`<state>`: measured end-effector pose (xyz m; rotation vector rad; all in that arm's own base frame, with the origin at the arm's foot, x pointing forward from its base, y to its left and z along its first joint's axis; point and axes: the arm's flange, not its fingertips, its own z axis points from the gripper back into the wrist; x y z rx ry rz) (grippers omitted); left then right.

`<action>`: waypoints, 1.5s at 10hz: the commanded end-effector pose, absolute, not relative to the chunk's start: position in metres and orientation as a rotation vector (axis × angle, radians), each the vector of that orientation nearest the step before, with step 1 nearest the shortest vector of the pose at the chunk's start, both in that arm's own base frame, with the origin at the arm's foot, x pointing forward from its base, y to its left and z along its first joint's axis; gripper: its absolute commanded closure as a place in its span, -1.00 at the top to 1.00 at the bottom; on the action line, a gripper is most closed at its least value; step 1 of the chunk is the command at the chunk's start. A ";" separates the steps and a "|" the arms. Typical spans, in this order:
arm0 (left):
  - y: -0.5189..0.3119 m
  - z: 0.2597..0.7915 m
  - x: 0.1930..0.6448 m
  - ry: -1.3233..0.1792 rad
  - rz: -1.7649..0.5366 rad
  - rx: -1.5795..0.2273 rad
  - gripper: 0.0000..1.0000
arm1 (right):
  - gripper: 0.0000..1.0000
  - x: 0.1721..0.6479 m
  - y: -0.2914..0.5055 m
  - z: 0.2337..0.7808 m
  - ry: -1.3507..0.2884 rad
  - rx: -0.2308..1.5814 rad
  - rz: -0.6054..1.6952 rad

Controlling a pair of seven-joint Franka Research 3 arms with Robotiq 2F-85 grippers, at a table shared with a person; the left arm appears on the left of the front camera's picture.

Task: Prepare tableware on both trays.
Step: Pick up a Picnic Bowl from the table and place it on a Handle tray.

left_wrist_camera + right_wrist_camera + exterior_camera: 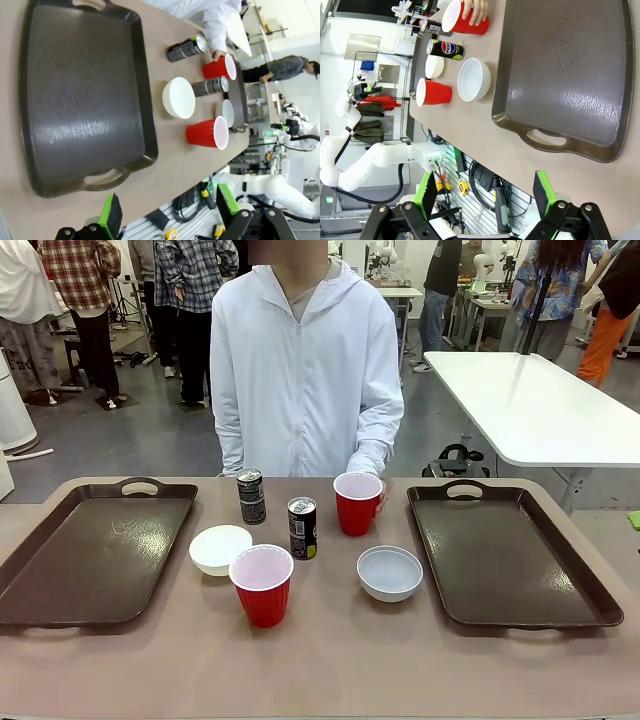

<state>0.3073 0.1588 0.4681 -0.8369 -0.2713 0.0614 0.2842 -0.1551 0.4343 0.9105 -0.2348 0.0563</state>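
Brown table (pixel 330 660), tableware (pixel 302 528) grouped between left tray (pixel 95 550) and right tray (pixel 510 555). Right wrist view: hand (pixel 477 10) grasps far cup (pixel 466 26). Left gripper (pixel 169 210), right gripper (pixel 484 195): spread, holding nothing.

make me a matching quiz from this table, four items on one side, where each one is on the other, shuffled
1 far red cup
2 near red cup
3 cream-white bowl
4 grey-white bowl

A beside the right tray
B person's hand on it
C beside the left tray
D of the four, nearest the robot's side

Pairs: 1-B, 2-D, 3-C, 4-A
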 end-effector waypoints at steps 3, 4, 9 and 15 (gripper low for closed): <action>0.147 0.472 0.313 -0.279 0.079 -0.777 1.00 | 1.00 0.286 -0.155 0.433 -0.239 0.925 0.061; 0.130 0.477 0.320 -0.264 0.085 -0.720 1.00 | 1.00 0.286 -0.155 0.433 -0.239 0.925 0.061; -0.029 0.444 0.403 -0.030 0.094 -0.223 1.00 | 1.00 0.286 -0.155 0.433 -0.239 0.925 0.061; -0.156 0.382 0.478 0.010 0.054 0.028 1.00 | 1.00 0.286 -0.155 0.433 -0.239 0.925 0.061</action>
